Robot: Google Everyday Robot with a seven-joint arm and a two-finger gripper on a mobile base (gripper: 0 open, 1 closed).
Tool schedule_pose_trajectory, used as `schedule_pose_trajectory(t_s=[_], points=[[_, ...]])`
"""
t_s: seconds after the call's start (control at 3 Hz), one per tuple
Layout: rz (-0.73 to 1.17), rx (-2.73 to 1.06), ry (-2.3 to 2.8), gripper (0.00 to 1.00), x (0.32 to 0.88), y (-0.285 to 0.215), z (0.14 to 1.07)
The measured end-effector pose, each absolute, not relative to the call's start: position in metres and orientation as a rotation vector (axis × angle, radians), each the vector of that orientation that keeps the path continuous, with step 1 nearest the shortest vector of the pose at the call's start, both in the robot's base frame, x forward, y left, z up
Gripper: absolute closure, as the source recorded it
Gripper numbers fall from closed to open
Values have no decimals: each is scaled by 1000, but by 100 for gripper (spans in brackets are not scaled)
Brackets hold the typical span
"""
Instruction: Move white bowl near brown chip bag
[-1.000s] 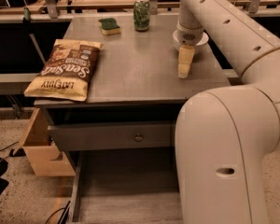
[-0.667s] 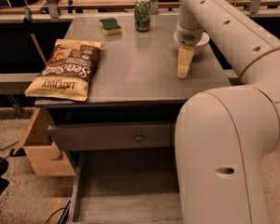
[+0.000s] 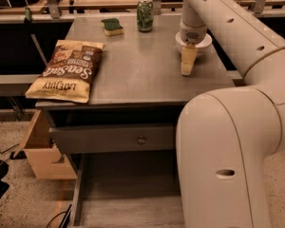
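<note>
The white bowl (image 3: 205,42) stands on the right side of the grey table (image 3: 137,75), and my wrist hides most of it. My gripper (image 3: 188,63) points down at the bowl's near rim, just above the tabletop. The brown chip bag (image 3: 66,70) lies flat at the table's front left, about a bag's length left of the bowl, with its "Sea Salt" lettering upside down.
A green-and-yellow sponge (image 3: 112,26) and a green can (image 3: 145,14) stand at the back of the table. A shut drawer (image 3: 115,139) sits under the tabletop. A wooden box (image 3: 42,151) is on the floor at the left. My large white arm fills the right foreground.
</note>
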State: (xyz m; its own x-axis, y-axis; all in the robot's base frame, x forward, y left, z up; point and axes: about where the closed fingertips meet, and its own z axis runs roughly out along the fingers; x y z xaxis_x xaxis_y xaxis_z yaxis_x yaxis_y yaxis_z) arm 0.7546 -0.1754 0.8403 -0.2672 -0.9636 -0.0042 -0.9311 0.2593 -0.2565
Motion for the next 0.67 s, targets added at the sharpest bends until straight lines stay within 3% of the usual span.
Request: schedule_pose_trajectory(t_s=[0.33,0.67], points=[[-304,-1795,2361,96,755,-175,844],[-306,-1793,2357,100,757,-175,842]])
